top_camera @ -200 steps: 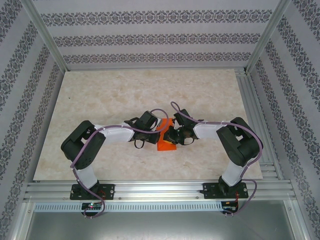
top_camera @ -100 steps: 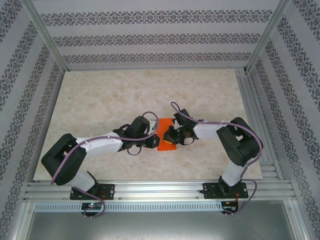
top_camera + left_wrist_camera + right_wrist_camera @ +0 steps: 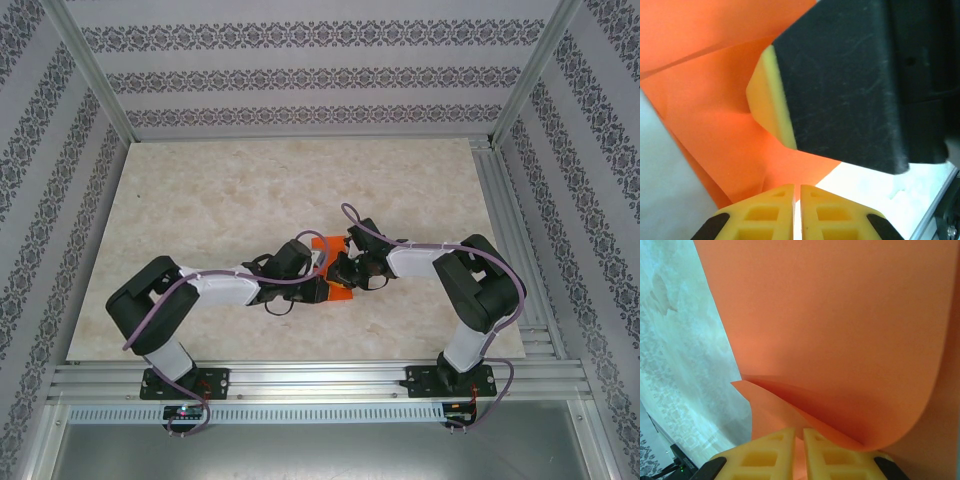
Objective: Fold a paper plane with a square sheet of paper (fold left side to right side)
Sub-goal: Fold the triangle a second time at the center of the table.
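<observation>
On the table (image 3: 200,180), the square sheet of paper (image 3: 338,293) (orange, bowed, creased)

The square sheet of paper (image 3: 340,293) — thin, bright orange — lies on the desk (image 3: 250,180) near its middle, partly folded, one layer curling up and over another.

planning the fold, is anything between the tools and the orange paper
Nothing visible does: the right tool is shut on the square sheet of paper, and the left tool is moving, nearly shut, at its edge.
</observation>
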`<state>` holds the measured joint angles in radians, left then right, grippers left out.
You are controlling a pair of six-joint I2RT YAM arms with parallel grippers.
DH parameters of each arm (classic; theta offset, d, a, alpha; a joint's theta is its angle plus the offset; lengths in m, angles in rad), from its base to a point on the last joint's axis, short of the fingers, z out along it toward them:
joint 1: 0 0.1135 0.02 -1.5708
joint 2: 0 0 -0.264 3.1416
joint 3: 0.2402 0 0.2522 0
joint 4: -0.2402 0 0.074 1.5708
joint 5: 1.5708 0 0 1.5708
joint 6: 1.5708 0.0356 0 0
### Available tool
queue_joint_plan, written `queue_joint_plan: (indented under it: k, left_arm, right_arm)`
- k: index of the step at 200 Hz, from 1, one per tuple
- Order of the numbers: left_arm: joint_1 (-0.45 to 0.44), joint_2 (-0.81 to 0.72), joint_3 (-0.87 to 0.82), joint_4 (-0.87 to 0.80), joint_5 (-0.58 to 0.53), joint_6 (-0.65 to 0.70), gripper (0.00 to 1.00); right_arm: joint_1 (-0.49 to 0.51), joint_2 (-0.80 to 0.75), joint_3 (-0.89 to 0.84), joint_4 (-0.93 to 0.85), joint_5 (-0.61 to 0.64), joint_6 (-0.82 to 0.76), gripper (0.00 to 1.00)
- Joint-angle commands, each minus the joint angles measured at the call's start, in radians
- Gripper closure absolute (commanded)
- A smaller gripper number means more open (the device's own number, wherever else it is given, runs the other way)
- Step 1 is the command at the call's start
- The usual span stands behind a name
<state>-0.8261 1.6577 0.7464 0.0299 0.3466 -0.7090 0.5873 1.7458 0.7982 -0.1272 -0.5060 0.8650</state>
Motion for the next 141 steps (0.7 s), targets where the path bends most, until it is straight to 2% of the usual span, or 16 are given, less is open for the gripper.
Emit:
queue_joint_plan:
  k: [1, 141]
  left_arm:
    - [-0.008, 0.016, 0.014, -0.009, -0.021, 0.003, 0.87]
    - [-0.010, 0.074, -0.025, -0.042, -0.061, 0.015, 0.89]
  right_arm:
    - [0.002, 0.035, -0.023, -0.046, 0.032, -0.020, 0.86]
    - [-0.007, 0.012, -0.017, -0.027, 0.023, -0.026, 0.86]
